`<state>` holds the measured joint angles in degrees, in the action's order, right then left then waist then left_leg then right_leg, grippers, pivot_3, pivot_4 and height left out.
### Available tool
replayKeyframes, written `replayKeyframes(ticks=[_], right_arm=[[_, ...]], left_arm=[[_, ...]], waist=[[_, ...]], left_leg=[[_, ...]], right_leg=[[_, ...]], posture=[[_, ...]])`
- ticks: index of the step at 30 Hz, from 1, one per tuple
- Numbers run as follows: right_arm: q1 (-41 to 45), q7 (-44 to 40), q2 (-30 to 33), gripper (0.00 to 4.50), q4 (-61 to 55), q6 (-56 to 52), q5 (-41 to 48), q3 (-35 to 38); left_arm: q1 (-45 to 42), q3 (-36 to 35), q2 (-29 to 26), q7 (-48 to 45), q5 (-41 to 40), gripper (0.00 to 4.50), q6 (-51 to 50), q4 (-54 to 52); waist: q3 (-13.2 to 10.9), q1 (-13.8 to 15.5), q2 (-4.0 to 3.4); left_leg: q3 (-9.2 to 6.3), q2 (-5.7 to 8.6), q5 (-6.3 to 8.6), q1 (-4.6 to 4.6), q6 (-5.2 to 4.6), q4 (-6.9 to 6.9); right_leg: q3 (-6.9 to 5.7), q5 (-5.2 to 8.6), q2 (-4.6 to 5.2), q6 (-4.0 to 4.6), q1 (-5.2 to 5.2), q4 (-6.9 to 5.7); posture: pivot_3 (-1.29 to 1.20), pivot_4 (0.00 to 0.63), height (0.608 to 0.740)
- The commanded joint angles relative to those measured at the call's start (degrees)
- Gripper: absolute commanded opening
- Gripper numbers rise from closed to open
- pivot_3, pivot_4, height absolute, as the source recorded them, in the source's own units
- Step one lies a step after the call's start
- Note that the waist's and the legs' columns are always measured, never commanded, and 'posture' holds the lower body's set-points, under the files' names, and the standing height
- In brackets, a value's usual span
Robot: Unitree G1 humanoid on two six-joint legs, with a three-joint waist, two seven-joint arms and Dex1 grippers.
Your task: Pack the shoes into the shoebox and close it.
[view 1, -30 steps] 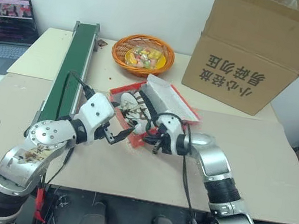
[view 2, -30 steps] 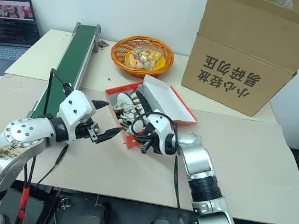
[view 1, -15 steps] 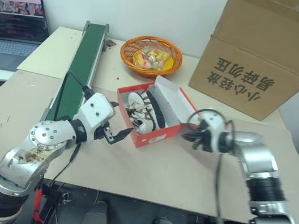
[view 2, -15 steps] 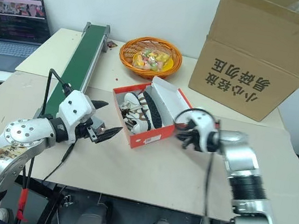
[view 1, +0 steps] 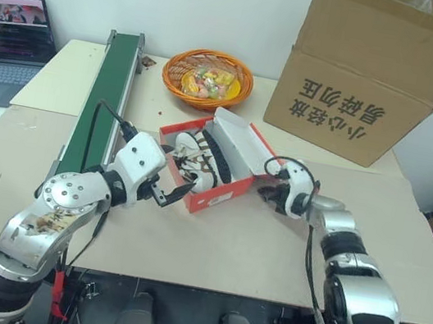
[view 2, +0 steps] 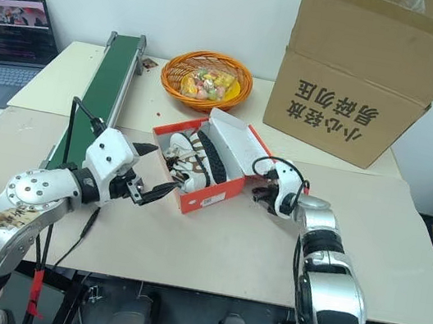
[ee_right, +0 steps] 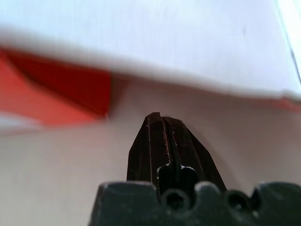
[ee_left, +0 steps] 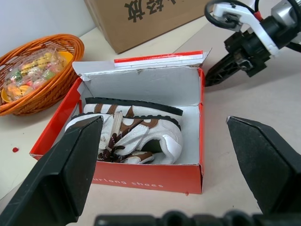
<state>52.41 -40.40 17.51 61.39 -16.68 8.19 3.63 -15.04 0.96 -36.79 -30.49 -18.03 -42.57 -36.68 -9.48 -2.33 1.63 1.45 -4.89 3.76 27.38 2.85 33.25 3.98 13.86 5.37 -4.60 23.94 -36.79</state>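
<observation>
Shoes (ee_left: pixel 129 136): both lying inside shoebox (view 1: pixel 222 200), packing apparently done. Shoebox sits mid-table, lid (view 1: pixel 241 137) tilted back and open, so closing remains. Right gripper (view 1: pixel 268 192): fingers pressed together, empty, tip low beside the box's right corner under the lid edge, likely placed to lever the lid over. Left gripper (view 1: pixel 171 193): spread wide, empty, at the box's near end, probably to brace it.
</observation>
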Motion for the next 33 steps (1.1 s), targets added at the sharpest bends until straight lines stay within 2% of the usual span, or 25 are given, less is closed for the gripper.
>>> replayKeyframes(ticks=[1, 7, 10, 12, 15, 21, 24, 28, 33], right_arm=[[3.0, 2.12, -1.16, 0.03, 3.48, 1.54, 5.98, 7.69], [4.46, -1.97, -2.05, 0.03, 3.92, -1.96, 13.62, 15.7], [4.71, -3.73, -1.93, 0.03, 3.28, -3.95, 15.82, 17.61], [3.97, -7.99, -2.06, 0.03, 0.02, -7.02, 17.81, 17.78], [-1.32, -17.73, -3.15, 0.03, -14.92, -13.49, 20.92, 13.48], [-15.1, -25.75, -0.08, 0.03, -52.43, -23.48, 28.91, 4.77], [-18.18, -24.67, 3.23, 0.03, -58.3, -23.71, 25.15, -0.91], [-14.29, -17.51, 4.26, 0.03, -56.9, -19.64, 18.33, -4.11], [-6.5, -7.79, 0.13, 0.03, -52.56, -13.09, 7.72, -10.6]], left_arm=[[-0.69, -1.03, -0.45, 0.18, 0.05, 4.5, 0.23, -1.66], [-1.2, -0.85, -0.53, -0.03, 0.07, 4.5, 0.32, -1.31], [-1.27, -0.78, -0.61, -0.17, 0.16, 4.5, 0.49, -1.08], [-1.27, -0.72, -0.51, -0.21, 0.13, 4.5, 0.52, -1.08], [-1.29, -0.73, -0.48, -0.3, 0.18, 4.5, 0.72, -0.95], [-1.3, -0.72, -0.61, -0.31, 0.37, 4.5, 0.86, -0.92], [-1.24, -0.65, -0.56, -0.27, 0.29, 4.5, 0.78, -1.07], [-1.36, -0.32, -0.38, -0.28, 0.17, 4.5, 0.65, -1.07], [-1.51, -0.18, -0.18, -0.26, 0.21, 4.5, 0.85, -0.75]], waist=[[0.0, -0.04, 0.0], [-0.01, -0.14, -0.01], [-0.01, -0.15, -0.01], [-0.01, -0.14, -0.01], [-0.01, -0.08, -0.02], [-0.01, 0.33, -0.04], [-0.01, 0.34, -0.03], [0.0, 0.15, -0.03], [-0.01, -0.03, -0.03]], left_leg=[[0.0, 0.0, 0.0, 0.0, 0.0, 0.0], [0.0, 0.0, 0.0, 0.0, 0.0, -0.02], [0.0, -0.01, 0.0, 0.0, 0.0, -0.02], [0.0, -0.01, 0.0, 0.0, 0.0, -0.03], [0.0, -0.01, 0.0, 0.05, 0.0, -0.04], [-0.01, -0.01, 0.01, 0.07, 0.02, -0.06], [0.0, -0.01, 0.02, 0.04, 0.03, -0.04], [0.0, -0.03, 0.02, -0.07, 0.04, -0.03], [0.0, -0.02, 0.02, 0.01, 0.03, -0.16]], right_leg=[[0.0, 0.0, 0.0, 0.0, 0.0, 0.0], [0.0, -0.03, 0.0, 0.05, 0.02, -0.02], [0.0, -0.03, -0.01, 0.05, 0.04, -0.03], [0.0, -0.03, -0.01, 0.05, 0.04, -0.03], [0.0, -0.03, -0.01, 0.05, 0.09, -0.03], [0.0, 0.01, -0.01, 0.05, 0.18, -0.2], [-0.01, 0.07, 0.02, 0.08, 0.15, -0.18], [-0.03, 0.14, 0.04, -0.05, 0.23, -0.05], [-0.02, 0.02, 0.03, 0.18, 0.24, -0.04]], posture=[[0.0, 0.15, 0.721], [0.0, 0.15, 0.721], [0.0, 0.15, 0.721], [0.0, 0.15, 0.721], [0.0, 0.15, 0.721], [0.0, 0.15, 0.721], [0.0, 0.15, 0.721], [0.0, 0.15, 0.721], [0.0, 0.15, 0.721]])
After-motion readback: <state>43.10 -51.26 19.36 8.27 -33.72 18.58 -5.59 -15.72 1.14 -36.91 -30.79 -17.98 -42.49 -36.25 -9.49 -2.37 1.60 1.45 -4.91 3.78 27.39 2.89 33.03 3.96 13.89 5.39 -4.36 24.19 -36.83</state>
